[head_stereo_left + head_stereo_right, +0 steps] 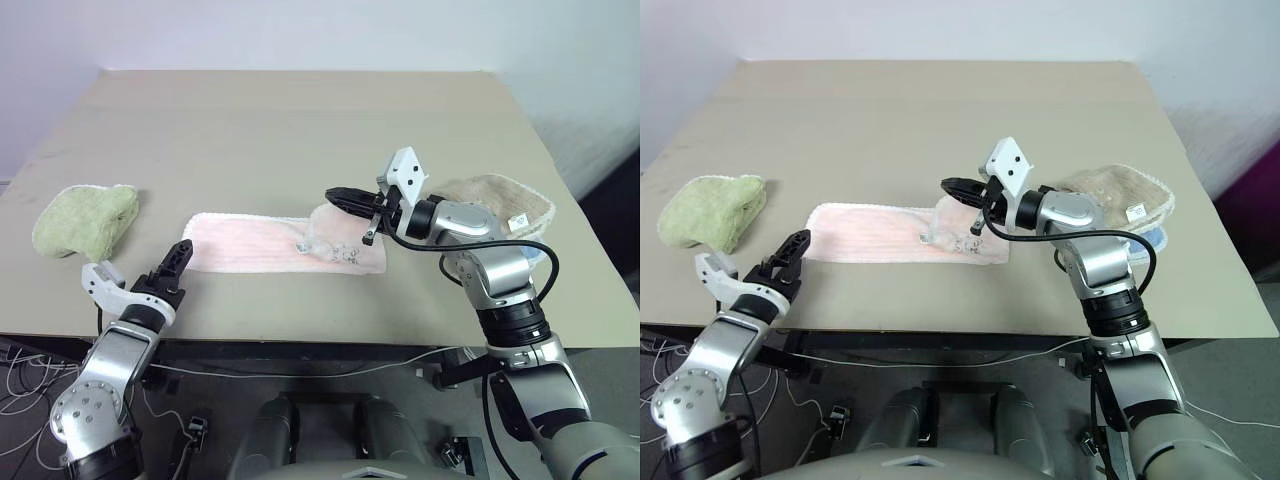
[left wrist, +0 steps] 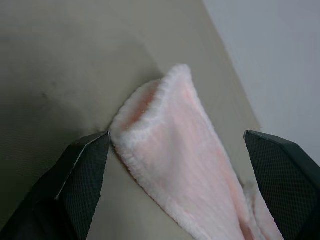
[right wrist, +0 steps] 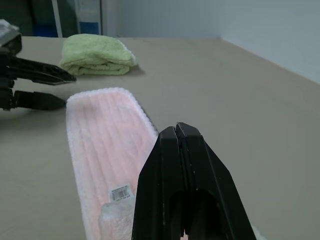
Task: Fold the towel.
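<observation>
The pale pink towel [image 1: 250, 242] lies as a long strip near the table's front edge. Its right end is bunched into a small raised fold [image 1: 325, 232], with a small white tag [image 3: 120, 193] beside it. My left gripper [image 1: 178, 268] stands open at the towel's left end. In the left wrist view that folded end [image 2: 165, 135] lies between the two fingers, one of which touches its corner. My right gripper [image 1: 335, 195] hovers above the bunched right end, pointing left. It is shut [image 3: 176, 127], with no cloth between the fingertips.
A folded light-green towel [image 1: 85, 218] sits at the table's left edge. A beige folded towel [image 1: 500, 200] lies at the right, partly behind my right arm. The tan table [image 1: 300, 120] stretches bare toward the back wall.
</observation>
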